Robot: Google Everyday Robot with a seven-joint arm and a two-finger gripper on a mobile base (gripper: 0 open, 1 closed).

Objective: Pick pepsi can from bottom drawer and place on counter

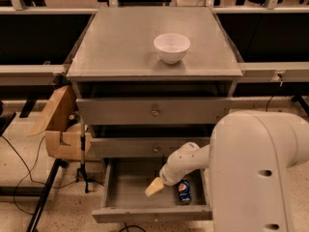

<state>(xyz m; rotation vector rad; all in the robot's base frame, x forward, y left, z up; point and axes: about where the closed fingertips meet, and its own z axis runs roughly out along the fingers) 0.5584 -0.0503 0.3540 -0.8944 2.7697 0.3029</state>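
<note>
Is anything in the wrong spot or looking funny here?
Only a little. The bottom drawer is pulled open, and a pepsi can sits inside it near the right end, an odd home for a drink. The gripper hangs in the drawer just left of the can. Nothing looks spilled or broken.

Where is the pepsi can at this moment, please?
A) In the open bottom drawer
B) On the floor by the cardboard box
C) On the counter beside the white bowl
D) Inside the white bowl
A: the pepsi can sits in the open bottom drawer, just right of the gripper, which is down inside the drawer, while the counter carries the white bowl.
</note>
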